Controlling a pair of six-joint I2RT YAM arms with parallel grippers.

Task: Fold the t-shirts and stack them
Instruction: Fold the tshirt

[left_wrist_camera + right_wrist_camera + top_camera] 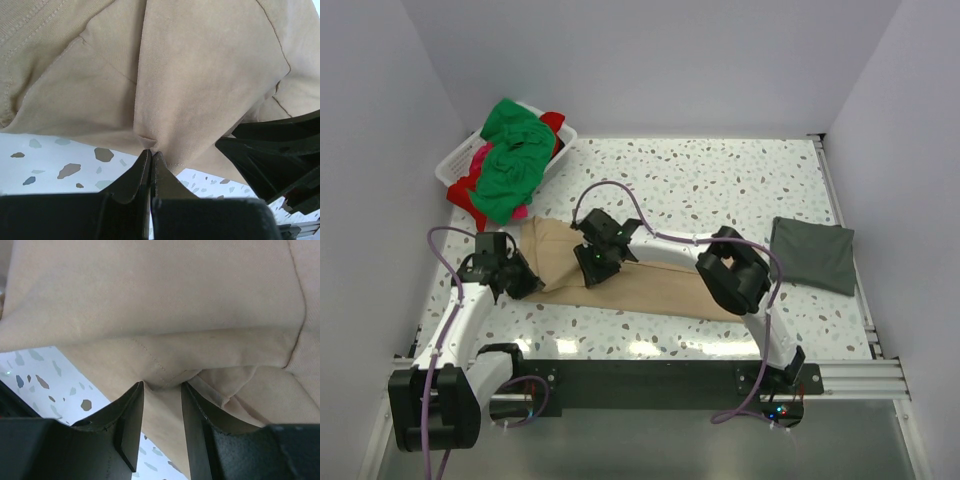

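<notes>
A tan t-shirt (660, 285) lies as a long strip across the table's near middle. My left gripper (525, 283) is at its left near edge. In the left wrist view its jaws (151, 152) are shut on the tan shirt's (190, 75) hem. My right gripper (592, 268) is over the shirt's left half. In the right wrist view its jaws (162, 385) stand a little apart, tips against a puckered fold of the tan shirt (150, 290). A dark grey shirt (812, 255) lies folded at the right.
A white basket (455, 165) at the back left holds a green shirt (510, 160), a red one (552, 122) and a pink one (480, 155), heaped over its rim. The right arm's black body (280, 150) is close beside my left gripper. Walls enclose three sides.
</notes>
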